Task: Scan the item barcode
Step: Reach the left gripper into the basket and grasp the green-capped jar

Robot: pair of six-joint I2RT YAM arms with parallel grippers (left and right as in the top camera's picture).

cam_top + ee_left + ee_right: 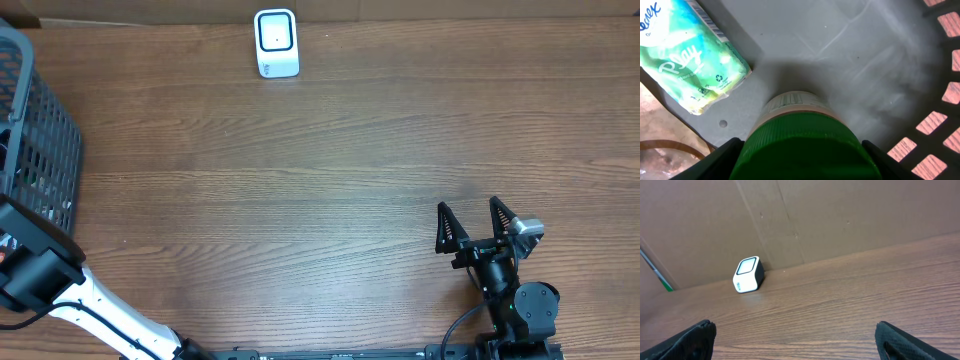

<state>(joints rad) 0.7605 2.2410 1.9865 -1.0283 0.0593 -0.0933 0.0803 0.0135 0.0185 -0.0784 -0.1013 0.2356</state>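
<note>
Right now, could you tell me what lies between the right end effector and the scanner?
Bare table only, from right end effector to scanner, per overhead view.

The brown wood-grain table (330, 170) carries a white barcode scanner (276, 43) at about eleven o'clock and a grey mesh basket (55, 150) at nine o'clock.

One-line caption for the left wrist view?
The left gripper straddles a green-capped bottle inside the grey basket, a tissue pack lying beside it.

Up and left of the green-capped bottle (800, 145), the tissue pack (687, 55) flashes part of a Kleenex logo, "Play" and a recycling sign.
</note>
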